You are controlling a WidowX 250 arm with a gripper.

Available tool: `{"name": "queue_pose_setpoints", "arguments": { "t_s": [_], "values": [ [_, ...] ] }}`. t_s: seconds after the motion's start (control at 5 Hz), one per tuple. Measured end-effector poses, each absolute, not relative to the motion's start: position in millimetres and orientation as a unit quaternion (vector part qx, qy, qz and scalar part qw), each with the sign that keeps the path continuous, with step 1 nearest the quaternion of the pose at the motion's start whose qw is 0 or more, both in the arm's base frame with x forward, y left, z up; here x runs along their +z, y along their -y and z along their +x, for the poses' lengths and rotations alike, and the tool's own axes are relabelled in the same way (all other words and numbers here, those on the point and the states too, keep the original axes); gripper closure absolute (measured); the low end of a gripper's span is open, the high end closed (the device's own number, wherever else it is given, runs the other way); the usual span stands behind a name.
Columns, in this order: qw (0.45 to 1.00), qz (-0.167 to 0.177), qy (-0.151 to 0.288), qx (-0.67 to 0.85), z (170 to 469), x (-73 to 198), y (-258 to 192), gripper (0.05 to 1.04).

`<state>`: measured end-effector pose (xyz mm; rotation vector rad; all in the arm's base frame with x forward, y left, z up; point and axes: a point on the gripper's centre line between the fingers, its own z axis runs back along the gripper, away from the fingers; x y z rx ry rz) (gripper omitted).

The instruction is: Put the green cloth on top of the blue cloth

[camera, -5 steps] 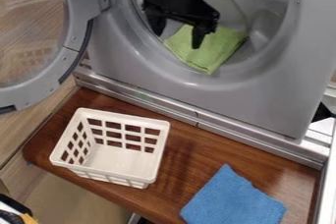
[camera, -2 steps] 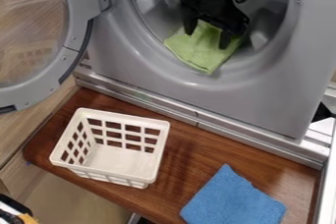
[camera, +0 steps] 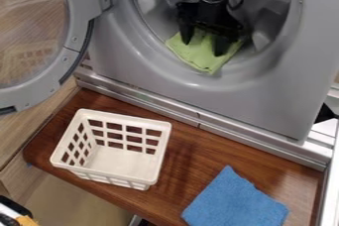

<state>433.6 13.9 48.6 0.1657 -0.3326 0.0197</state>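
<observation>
Coming down onto the green cloth in the drum, the wide-spread claw is likely lining up a grasp; the blue cloth is lying uncovered on the worktop.

Surface: brown wood, darker grain, set at a slant across view; L corner rounded. Directly on it, 2 items. (1) White plastic basket, upright, open top up, toward L end, close to near edge; lattice walls w/ squarish holes, solid btm. (2) Blue cloth, toward R end, spread approx. flat, one corner pointing to far side, small notch in upper R edge; lower part cut off by btm of view. Basket & cloth apart, bare wood btwn.
</observation>
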Motion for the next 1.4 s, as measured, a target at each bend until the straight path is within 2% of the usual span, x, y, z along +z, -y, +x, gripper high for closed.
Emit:
{"name": "queue_pose_setpoints", "arguments": {
  "t_s": [0.2,0.6,0.8,1.0,1.2,1.4],
  "values": [
    [0.984,0.085,0.157,0.019,431.1,48.5,-15.1,0.117],
    [0.987,0.085,0.135,0.032,429.6,50.8,-15.6,0.708],
    [0.988,0.088,0.121,0.039,426.3,51.0,-16.6,0.939],
    [0.988,0.091,0.117,0.040,425.0,50.8,-16.8,1.021],
    [0.989,0.099,0.107,0.039,416.6,50.5,-17.0,1.030],
    [0.988,0.109,0.107,0.038,399.9,70.6,-10.7,1.030]
  ]
}}
